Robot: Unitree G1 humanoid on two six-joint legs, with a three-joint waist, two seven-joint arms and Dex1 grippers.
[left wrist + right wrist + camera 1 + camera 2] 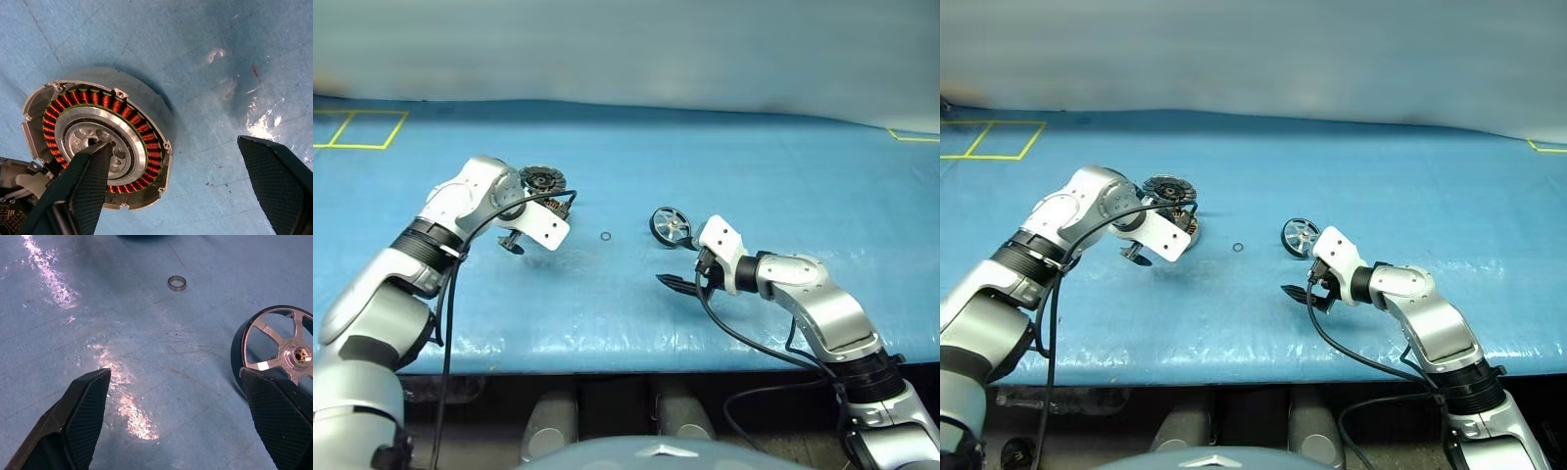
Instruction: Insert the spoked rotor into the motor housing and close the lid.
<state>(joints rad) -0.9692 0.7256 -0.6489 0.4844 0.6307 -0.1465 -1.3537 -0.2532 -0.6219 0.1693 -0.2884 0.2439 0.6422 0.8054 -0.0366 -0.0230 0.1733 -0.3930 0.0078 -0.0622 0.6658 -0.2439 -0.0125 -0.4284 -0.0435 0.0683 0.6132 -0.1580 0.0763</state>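
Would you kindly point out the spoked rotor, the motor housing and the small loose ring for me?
spoked rotor point(286, 345): right wrist view, on a silver spoke beside the hub.
motor housing point(105, 104): left wrist view, on the copper coil windings.
small ring point(177, 282): right wrist view, on its rim.

The right gripper point(178, 418) stands wide open, its two black fingers point(85, 418) spread well apart with bare blue mat point(146, 333) between them. The pads are cross-hatched in a fine mesh texture. The rotor point(279, 350) rests on the mat just past the tip of one finger, that fingertip overlapping its dark rim; whether they touch cannot be told. Its silver spokes and brass-centred hub are in sight. A small metal ring point(177, 282) lies flat on the mat well beyond the fingertips, roughly in line with the gap between them and apart from the rotor. Glare streaks the mat ahead of the other finger.
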